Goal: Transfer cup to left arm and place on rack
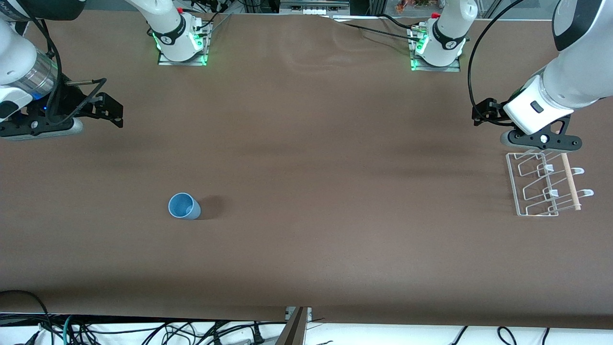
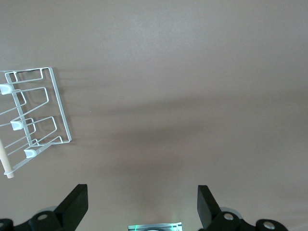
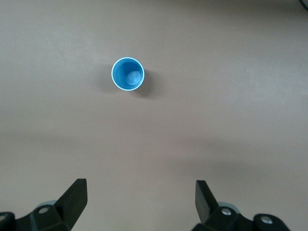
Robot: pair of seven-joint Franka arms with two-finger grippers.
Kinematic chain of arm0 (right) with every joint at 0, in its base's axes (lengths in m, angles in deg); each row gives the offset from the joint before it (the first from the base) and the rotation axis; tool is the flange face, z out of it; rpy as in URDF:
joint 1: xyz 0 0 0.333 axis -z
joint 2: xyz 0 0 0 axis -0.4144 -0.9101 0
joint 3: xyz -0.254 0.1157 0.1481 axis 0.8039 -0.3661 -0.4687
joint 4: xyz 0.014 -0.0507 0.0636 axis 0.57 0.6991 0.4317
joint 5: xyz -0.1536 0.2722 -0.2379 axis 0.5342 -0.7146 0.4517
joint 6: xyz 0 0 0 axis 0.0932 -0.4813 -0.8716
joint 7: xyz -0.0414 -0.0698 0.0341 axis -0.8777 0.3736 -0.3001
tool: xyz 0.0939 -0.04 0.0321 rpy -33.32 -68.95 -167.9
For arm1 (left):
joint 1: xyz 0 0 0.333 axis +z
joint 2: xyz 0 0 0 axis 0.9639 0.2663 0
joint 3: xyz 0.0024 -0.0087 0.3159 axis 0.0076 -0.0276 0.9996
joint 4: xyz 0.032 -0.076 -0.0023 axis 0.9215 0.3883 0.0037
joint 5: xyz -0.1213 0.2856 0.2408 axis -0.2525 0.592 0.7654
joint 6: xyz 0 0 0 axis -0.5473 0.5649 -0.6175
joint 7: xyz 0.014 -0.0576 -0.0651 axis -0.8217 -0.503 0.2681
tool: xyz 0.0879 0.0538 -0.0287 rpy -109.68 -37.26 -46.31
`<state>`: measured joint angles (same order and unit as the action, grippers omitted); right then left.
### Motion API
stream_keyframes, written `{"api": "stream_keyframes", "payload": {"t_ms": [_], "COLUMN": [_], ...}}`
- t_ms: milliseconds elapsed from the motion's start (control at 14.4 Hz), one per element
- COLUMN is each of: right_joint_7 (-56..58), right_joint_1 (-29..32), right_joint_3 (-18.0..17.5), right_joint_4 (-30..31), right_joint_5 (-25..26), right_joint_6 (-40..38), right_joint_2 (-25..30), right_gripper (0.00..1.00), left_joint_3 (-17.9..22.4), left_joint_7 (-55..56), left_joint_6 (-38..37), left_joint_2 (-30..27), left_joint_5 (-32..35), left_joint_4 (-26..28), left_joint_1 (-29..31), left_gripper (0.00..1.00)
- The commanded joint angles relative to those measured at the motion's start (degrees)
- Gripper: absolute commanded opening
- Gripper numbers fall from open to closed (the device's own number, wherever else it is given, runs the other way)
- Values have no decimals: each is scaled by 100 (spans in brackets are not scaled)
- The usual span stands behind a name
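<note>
The light-blue cup [image 1: 184, 206] stands upright, mouth up, on the brown table toward the right arm's end; it also shows in the right wrist view [image 3: 128, 73]. My right gripper [image 1: 40, 128] hangs open and empty above the table's end, well apart from the cup [image 3: 141, 197]. The white wire rack [image 1: 541, 184] with its wooden rod [image 1: 571, 182] lies toward the left arm's end and shows in the left wrist view [image 2: 33, 115]. My left gripper [image 1: 543, 140] hangs open and empty over bare table beside the rack, toward the table's middle.
The two arm bases [image 1: 179, 38] [image 1: 438, 45] stand at the table's edge farthest from the front camera. The brown table surface [image 1: 306, 191] stretches between cup and rack. Cables [image 1: 143, 330] lie below the table's near edge.
</note>
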<state>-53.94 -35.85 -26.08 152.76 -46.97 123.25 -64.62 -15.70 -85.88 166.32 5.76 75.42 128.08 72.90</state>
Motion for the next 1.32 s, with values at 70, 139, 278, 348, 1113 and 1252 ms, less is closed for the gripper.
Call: {"api": "stream_keyframes", "payload": {"t_ms": [70, 139, 278, 348, 1113, 1252], "right_joint_7": [-85, -51, -76, -68, 20, 46], "right_joint_1": [12, 20, 3, 3, 55, 73], "right_joint_3": [-1, -1, -10, -10, 8, 8], "right_joint_4": [-150, -150, -150, -150, -132, -132], "right_joint_5": [79, 70, 70, 70, -396, -387], "right_joint_6": [-97, -89, -71, -71, 727, 1271], "right_joint_2": [-68, -68, -59, -59, -1614, -1904], "right_gripper": [99, 99, 99, 99, 99, 99], "left_joint_3": [-6, -6, -6, -6, -6, -6], "left_joint_7": [-3, -3, -3, -3, -21, -21], "left_joint_6": [-101, -101, -101, -101, -101, -101], "left_joint_2": [104, 104, 104, 104, 104, 104], "left_joint_5": [52, 52, 52, 52, 44, 44], "left_joint_4": [-212, -203, -211, -212, -212, -212], "left_joint_1": [-1, -1, -10, -10, -1, -1], "left_gripper": [100, 100, 100, 100, 100, 100]}}
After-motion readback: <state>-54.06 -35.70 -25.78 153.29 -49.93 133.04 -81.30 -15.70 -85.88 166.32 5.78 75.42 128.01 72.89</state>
